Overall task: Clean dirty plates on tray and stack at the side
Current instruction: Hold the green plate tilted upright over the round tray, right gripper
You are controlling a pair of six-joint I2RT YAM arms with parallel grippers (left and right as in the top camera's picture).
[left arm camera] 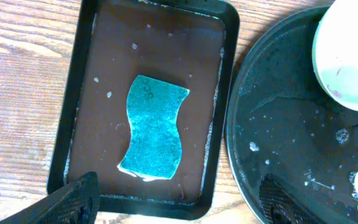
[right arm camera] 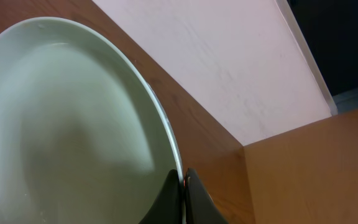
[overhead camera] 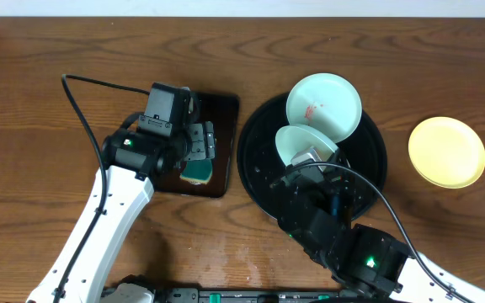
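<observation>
Nearest the robot, the right hand (right arm camera: 184, 186) is closed down to a narrow pinch on the rim of a mint-white plate (right arm camera: 61, 124). It holds the plate tilted up on edge over the round black tray (overhead camera: 259, 172), probably so that drips fall into the tray and the face is presented for wiping. The left hand (left arm camera: 179, 202) hangs with its fingers spread wide and nothing between them, above a teal sponge (left arm camera: 154, 127). The sponge lies flat on the brown bottom of the rectangular tray (left arm camera: 73, 93), just beside the round one, and looks placed there to stay within reach.

Farther back on the round tray rests a second mint plate (overhead camera: 327, 101), marked with a red smear and so probably not yet cleaned. A yellow plate (overhead camera: 447, 151) sits off the tray to the right, seemingly the start of the stack.

The surface (overhead camera: 57, 42) is dark, strongly grained wood. Beyond its edge the right wrist view shows a pale wall (right arm camera: 229, 56).
</observation>
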